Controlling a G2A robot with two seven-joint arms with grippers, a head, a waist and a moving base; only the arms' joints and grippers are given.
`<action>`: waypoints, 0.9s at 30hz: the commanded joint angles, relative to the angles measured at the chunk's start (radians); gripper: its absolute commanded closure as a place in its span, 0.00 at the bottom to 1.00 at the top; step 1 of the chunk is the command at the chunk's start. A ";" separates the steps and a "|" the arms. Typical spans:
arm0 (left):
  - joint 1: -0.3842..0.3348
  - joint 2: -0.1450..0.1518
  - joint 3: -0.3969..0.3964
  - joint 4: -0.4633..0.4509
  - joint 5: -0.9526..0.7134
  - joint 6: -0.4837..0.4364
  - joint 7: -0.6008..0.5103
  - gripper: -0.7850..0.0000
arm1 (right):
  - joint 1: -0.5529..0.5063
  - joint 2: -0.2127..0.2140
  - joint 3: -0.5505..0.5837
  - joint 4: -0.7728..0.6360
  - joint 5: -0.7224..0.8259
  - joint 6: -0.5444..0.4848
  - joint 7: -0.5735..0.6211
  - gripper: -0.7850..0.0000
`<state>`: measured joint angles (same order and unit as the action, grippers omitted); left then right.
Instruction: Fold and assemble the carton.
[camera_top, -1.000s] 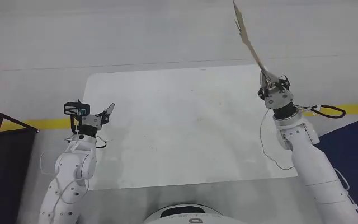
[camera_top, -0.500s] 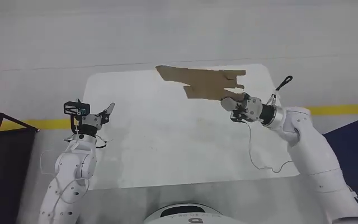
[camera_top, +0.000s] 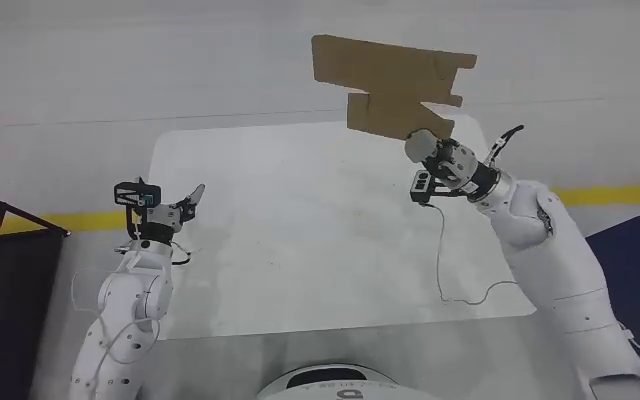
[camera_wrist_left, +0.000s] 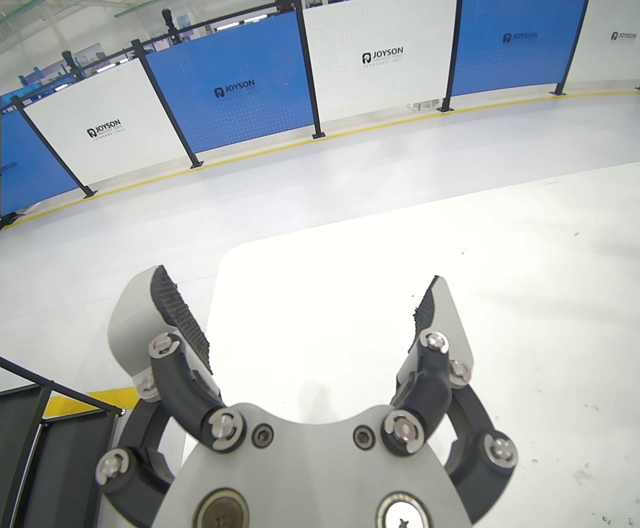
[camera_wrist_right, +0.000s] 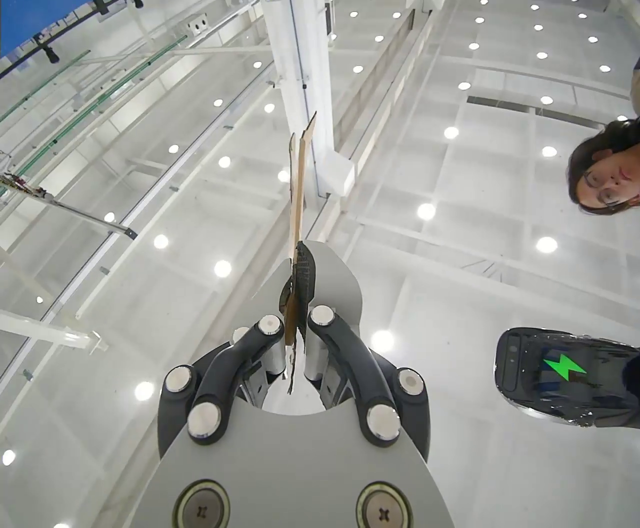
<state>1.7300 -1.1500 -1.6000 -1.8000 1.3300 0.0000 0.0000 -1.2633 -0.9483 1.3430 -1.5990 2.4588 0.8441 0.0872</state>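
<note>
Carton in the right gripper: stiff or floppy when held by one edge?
Likely stiff: the carton stands flat out from the right gripper, no visible sag. Probably light: one edge pinch carries it. Thin edge-on, so pushing may flex it.

place: factory-style test hall | blue-white partition panels (camera_wrist_left: 240, 110) | yellow floor line (camera_top: 610, 193) | high lit ceiling (camera_wrist_right: 500, 165)

logos (camera_wrist_left: 235, 89) on panels (camera_wrist_left: 165, 120), bolt (camera_wrist_right: 564, 366) on device (camera_wrist_right: 517, 357)

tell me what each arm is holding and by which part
Right jaws clamp the flat carton by its near edge. Left jaws are open, holding nothing.
</note>
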 joint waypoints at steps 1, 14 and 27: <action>0.000 0.000 0.000 0.000 0.000 0.000 0.000 0.00 | -0.016 0.000 0.040 -0.036 -0.220 -0.102 0.079 1.00; 0.000 0.000 0.000 0.000 0.000 0.000 0.000 0.00 | -0.157 0.014 0.107 -0.030 -1.371 -0.768 0.719 1.00; 0.000 0.000 0.000 0.000 0.000 0.000 0.000 0.00 | -0.217 0.014 0.179 -0.060 -1.779 -1.186 0.656 1.00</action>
<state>1.7300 -1.1500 -1.6000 -1.8000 1.3300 0.0000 0.0000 -1.4756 -0.9335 1.5186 -1.6543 0.6649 -0.3265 0.7380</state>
